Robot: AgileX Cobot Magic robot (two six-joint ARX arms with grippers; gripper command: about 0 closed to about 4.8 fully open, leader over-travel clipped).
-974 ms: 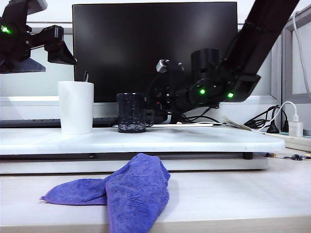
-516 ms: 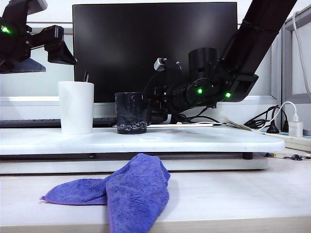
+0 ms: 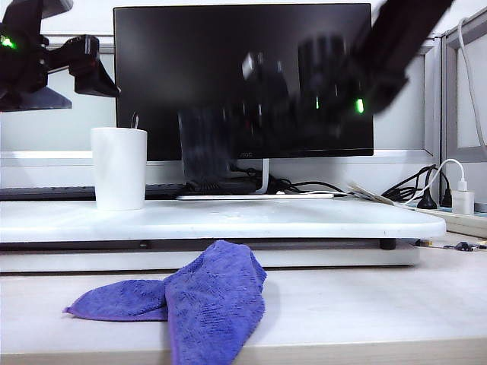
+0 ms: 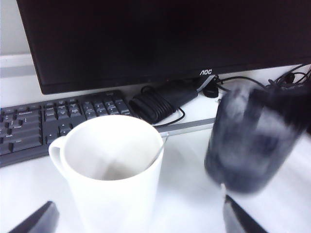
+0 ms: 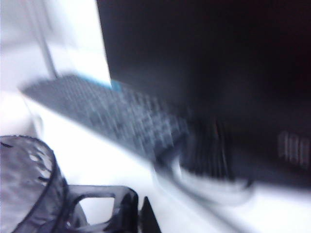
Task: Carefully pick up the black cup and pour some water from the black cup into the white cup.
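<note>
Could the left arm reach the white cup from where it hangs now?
Probably yes. The left gripper hangs open above the white cup, with nothing between them. The black cup, lifted by the right gripper, is off to the side, clear of that path.

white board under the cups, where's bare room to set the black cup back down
The white board is bare from the plain white tumbler to its right end. The right gripper holds the dark bumpy cup lifted. Crowded: the left end, with the tumbler under the open left gripper.
</note>
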